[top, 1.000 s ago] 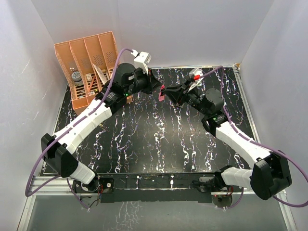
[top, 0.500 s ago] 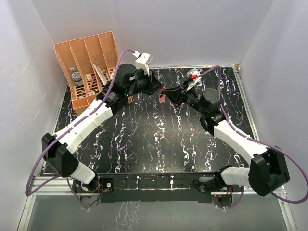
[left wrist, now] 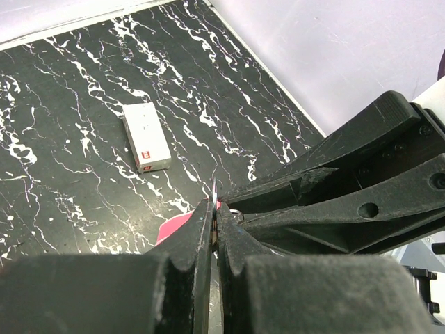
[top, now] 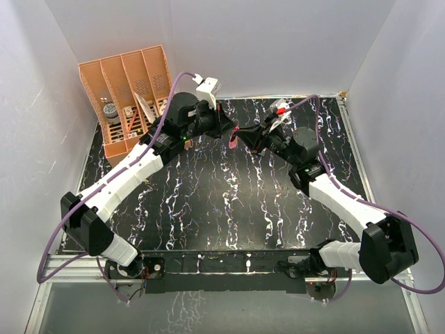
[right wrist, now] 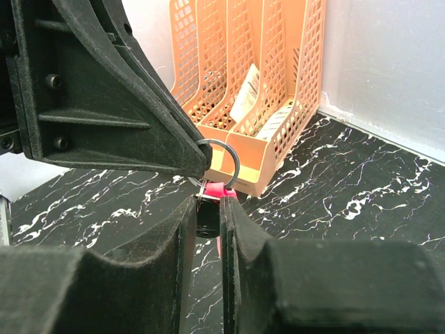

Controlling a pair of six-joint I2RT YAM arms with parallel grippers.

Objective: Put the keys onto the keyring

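the two arms meet above the far middle of the black, white-veined marble-look table [top: 208,202], fingertips nearly touching.

the left gripper [top: 226,127] is pressed fully closed. in its wrist view only a thin pale sliver of metal pokes up from between the black fingertips; this looks like the tiny pale silvery-tan metal key [left wrist: 214,193] seen edge-on, though little of it shows.

the right gripper [top: 245,134] reaches in from the opposite side, its jaws drawn in to a narrow gap. in its wrist view that gap is filled by the top end of the short magenta-pink strap keyring [right wrist: 221,191], so it is pinching the keyring just under the ring. the small round dark metal ring [right wrist: 237,164] stands upright above the right fingertips and rests against the tip of the left gripper. whether the key has entered the ring cannot be told.

the rest of the pink strap hangs free below both grippers, off the table; from above it shows as a small pink patch between the two sets of fingers.

a small white rectangular box [left wrist: 146,137] lies flat on the table beyond the grippers, well apart from them. an orange plastic mesh file organiser [top: 158,69] with four slots stands at the far left corner against the wall, with papers and small items in its compartments.
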